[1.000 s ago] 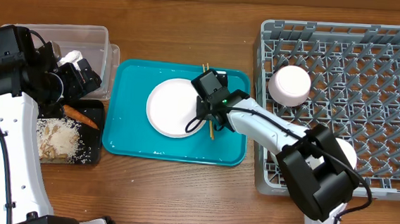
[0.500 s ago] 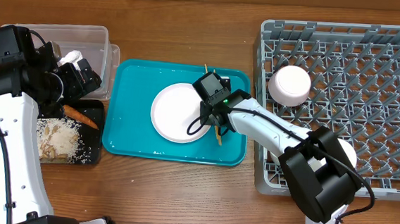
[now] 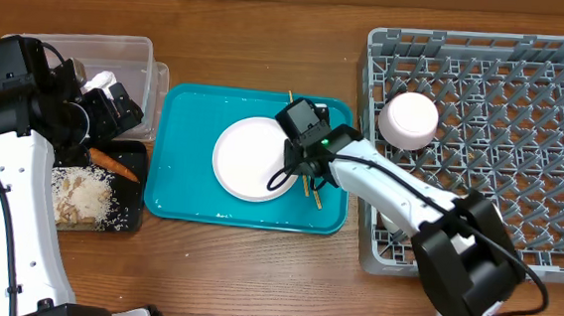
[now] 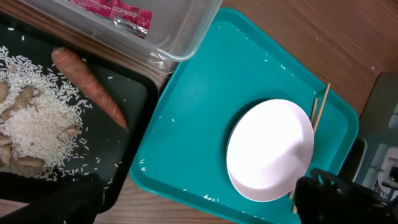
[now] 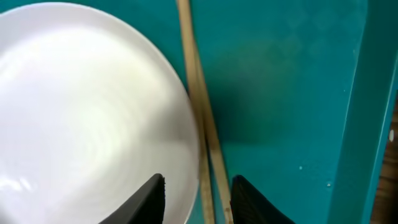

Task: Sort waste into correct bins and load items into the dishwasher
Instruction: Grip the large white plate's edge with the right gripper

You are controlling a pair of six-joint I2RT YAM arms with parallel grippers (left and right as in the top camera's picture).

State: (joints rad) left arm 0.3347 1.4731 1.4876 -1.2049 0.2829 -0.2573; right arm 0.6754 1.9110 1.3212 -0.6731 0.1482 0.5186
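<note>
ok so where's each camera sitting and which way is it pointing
Overhead: above the table, facing straight down; left arm and right arm show.
Left wrist: on the left arm, looking down at carrot and plate; one dark finger shows bottom left.
Right wrist: close above the chopsticks, facing down; its two fingers straddle them.
Both wrist views share the plate and chopsticks.

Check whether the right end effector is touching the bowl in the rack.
Apart. The overhead view shows the right end effector above the teal tray, while the bowl sits in the rack, with the rack's wall between them.
</note>
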